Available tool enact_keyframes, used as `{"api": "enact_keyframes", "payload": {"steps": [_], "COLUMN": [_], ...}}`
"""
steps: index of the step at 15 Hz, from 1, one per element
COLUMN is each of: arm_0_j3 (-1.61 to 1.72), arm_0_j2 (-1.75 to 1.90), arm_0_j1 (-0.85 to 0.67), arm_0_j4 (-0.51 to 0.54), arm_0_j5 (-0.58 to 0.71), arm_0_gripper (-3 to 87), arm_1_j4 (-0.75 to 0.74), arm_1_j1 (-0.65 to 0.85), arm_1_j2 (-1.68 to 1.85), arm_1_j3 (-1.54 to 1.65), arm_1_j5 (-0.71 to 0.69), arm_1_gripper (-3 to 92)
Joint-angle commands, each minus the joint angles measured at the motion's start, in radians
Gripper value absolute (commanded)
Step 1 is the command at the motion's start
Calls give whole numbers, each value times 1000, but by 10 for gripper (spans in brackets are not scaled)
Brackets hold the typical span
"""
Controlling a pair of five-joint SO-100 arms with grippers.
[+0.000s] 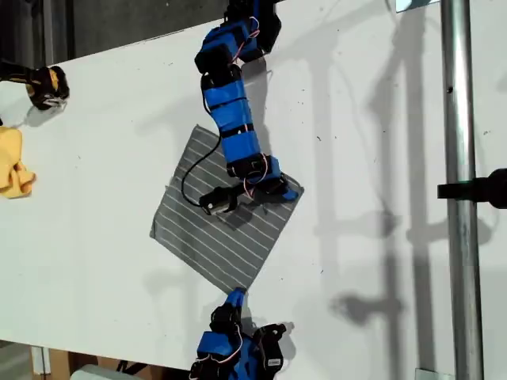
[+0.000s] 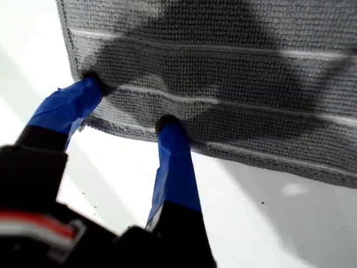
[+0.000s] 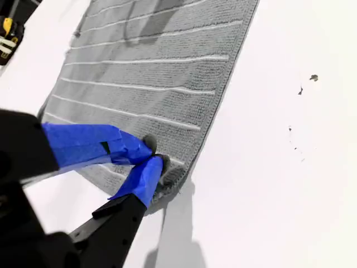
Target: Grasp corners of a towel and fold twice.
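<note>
Table (image 1: 380,237): white, carries everything listed

Towel (image 1: 198,229): grey with thin white stripes, flat, set as a diamond at the centre of the exterior view

My first hand (image 2: 128,106): at the towel's 3 o'clock corner in the exterior view; jaws spread wide, both tips pressed on the cloth near its edge, nothing gripped

My second hand (image 3: 152,153): at the towel's 6 o'clock corner (image 1: 240,290); jaws closed, pinching that corner

Yellow cloth (image 1: 14,166): crumpled, at 9 o'clock in the exterior view, well apart from the towel
</note>
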Motion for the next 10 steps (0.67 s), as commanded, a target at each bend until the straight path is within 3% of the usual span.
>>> {"api": "enact_keyframes", "payload": {"steps": [1,2,5,10], "arm_0_j3": [6,6,6,3], "arm_0_j2": [5,5,5,5], "arm_0_j1": [-9,-9,-12,-11], "arm_0_j4": [3,3,3,0], "arm_0_j5": [-14,-14,-14,-14], "arm_0_gripper": [6,6,5,4], "arm_1_j4": [44,61,97,110], "arm_1_j1": [20,25,41,41], "arm_1_j2": [-20,-18,-3,38], "arm_1_j3": [-41,-41,-41,-35], "arm_1_j5": [9,37,48,46], "arm_1_gripper": [205,114,-2,-2]}}
